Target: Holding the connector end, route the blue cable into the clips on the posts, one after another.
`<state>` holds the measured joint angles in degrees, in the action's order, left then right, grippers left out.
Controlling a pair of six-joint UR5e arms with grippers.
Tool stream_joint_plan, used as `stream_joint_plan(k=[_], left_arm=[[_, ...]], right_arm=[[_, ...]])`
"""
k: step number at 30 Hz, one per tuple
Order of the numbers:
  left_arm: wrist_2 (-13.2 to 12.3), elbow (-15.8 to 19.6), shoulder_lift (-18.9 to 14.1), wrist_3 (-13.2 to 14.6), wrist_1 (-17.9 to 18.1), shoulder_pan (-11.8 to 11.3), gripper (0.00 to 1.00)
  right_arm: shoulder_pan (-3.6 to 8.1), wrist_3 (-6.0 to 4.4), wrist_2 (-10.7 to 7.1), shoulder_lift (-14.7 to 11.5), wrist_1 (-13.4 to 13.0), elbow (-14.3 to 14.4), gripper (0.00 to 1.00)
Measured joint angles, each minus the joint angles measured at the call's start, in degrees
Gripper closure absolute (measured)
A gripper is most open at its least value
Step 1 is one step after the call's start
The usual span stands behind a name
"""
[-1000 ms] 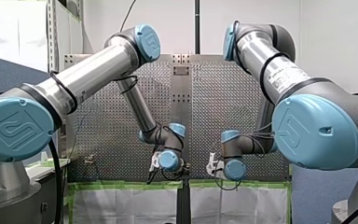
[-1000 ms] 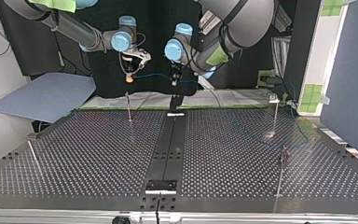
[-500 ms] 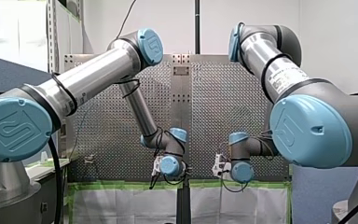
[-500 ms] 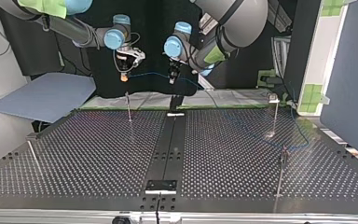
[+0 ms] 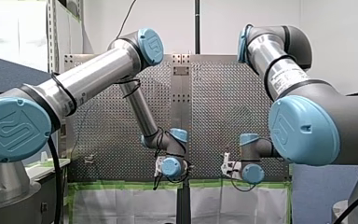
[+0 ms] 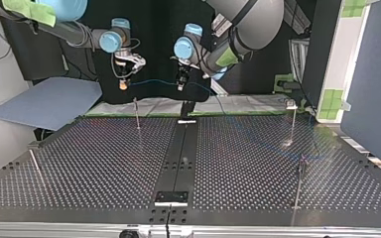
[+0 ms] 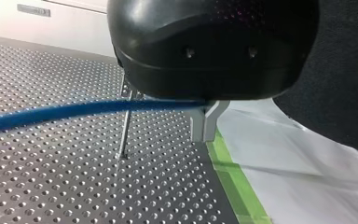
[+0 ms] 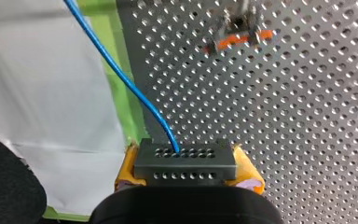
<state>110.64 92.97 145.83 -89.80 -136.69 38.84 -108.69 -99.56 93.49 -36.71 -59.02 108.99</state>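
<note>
MOVED: right gripper has slid toward the top view's left, drawing blue cable straighter | FINGERS: right pinches connector; left gripper pressed together on cable | CABLE: strung between them near tabletop edge | HANDLING: you have a light, limp line (grip the stiff connector)

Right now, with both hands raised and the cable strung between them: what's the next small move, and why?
Probably lower both hands together toward the nearest post. The connector sits clamped in my right hand, my left hand is shut on the blue cable, and in the top view the span between them sits above that post's top.
</note>
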Motion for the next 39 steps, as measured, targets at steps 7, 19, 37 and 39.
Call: stream_joint_plan(k=[7, 19, 37, 39], left_arm=[[-0.5, 0.0, 0.5, -1.8, 0.7, 0.2, 1.00], [-0.8, -2.0, 5.5, -4.7, 0.5, 2.1, 1.00], [3.7, -11.5, 7.1, -7.9, -0.7, 4.5, 1.00], [4.3, -12.4, 7.1, -7.9, -1.1, 4.8, 1.00]], right_arm=[[3.42, -0.06, -3.46, 0.0, -0.7, 0.0, 1.00], [8.29, -1.93, -8.55, 0.0, -2.7, 0.0, 1.00], [9.80, 0.13, -15.28, 0.0, -1.0, -1.7, 1.00], [10.07, 0.11, -16.31, 0.0, -0.8, -1.8, 1.00]])
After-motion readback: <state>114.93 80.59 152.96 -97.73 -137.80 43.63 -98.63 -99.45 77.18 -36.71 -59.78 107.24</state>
